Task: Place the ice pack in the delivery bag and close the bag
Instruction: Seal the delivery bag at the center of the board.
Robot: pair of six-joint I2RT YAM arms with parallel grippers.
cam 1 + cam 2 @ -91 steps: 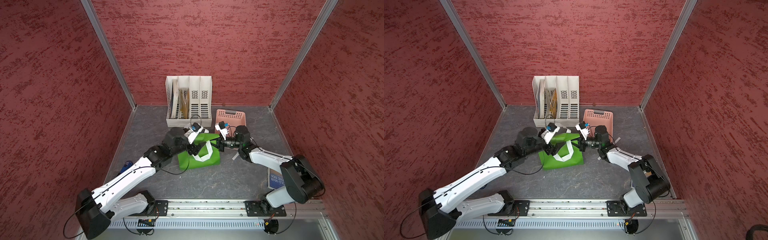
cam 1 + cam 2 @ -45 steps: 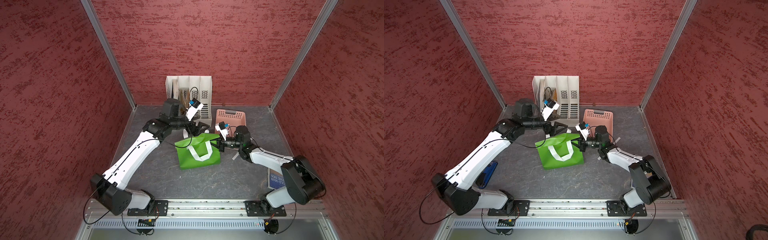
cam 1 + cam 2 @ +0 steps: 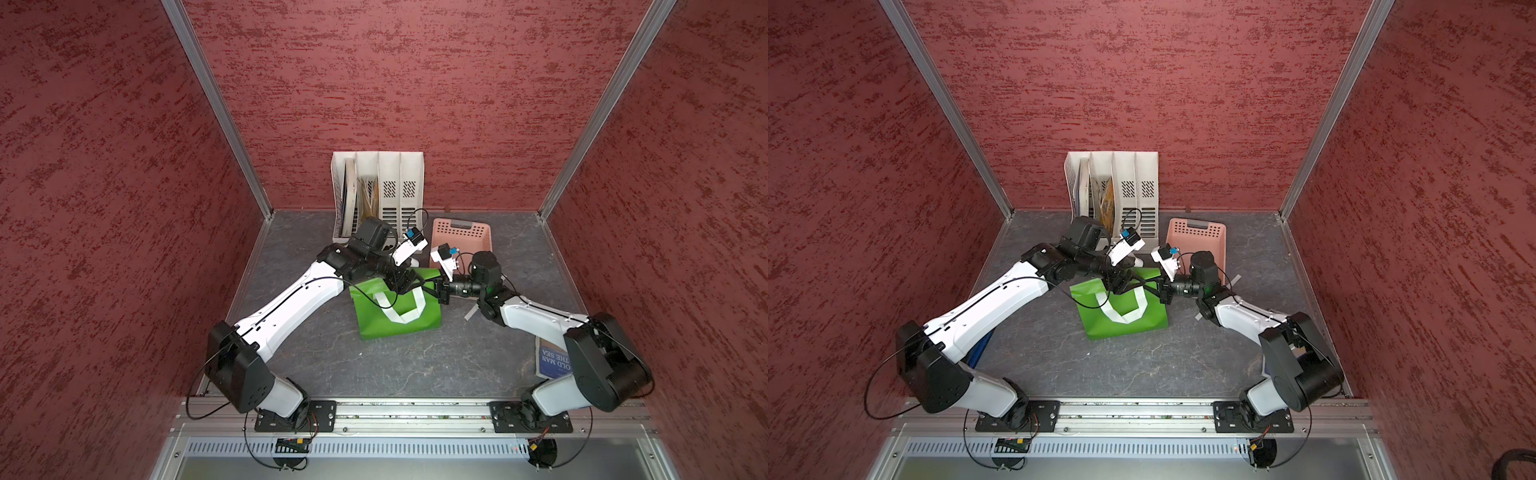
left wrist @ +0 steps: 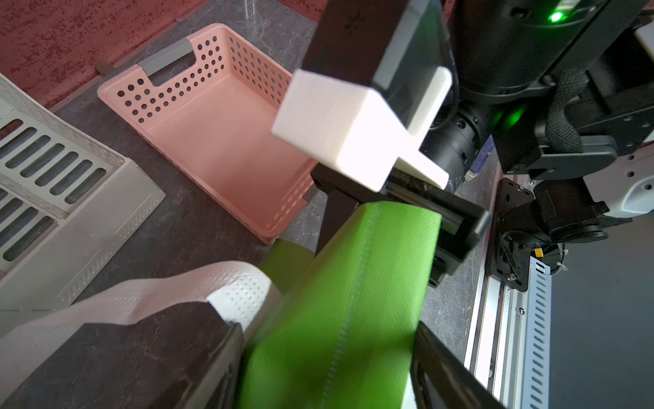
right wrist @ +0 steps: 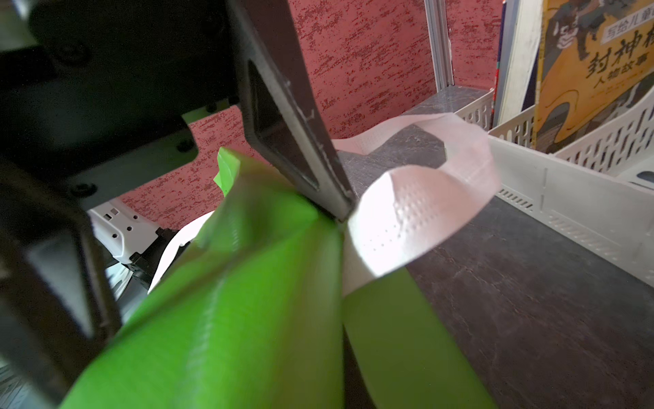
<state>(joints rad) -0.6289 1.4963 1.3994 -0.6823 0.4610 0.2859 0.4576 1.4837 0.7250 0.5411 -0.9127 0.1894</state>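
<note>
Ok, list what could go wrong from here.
The delivery bag looks folded flat at the top, straddled by the left hand; closing there may pinch both walls shut. The right hand grips only its edge, so a pull could slip off. The pink basket sits close by; a tug might drag the bag into it.

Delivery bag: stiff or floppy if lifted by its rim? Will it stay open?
Probably floppy: the delivery bag folds into a ridge where the right pincer pinches its rim. Strap handle droops in a loop, so likely limp and snag-prone. Mouth looks collapsed; it probably won't stay open unaided.
</note>
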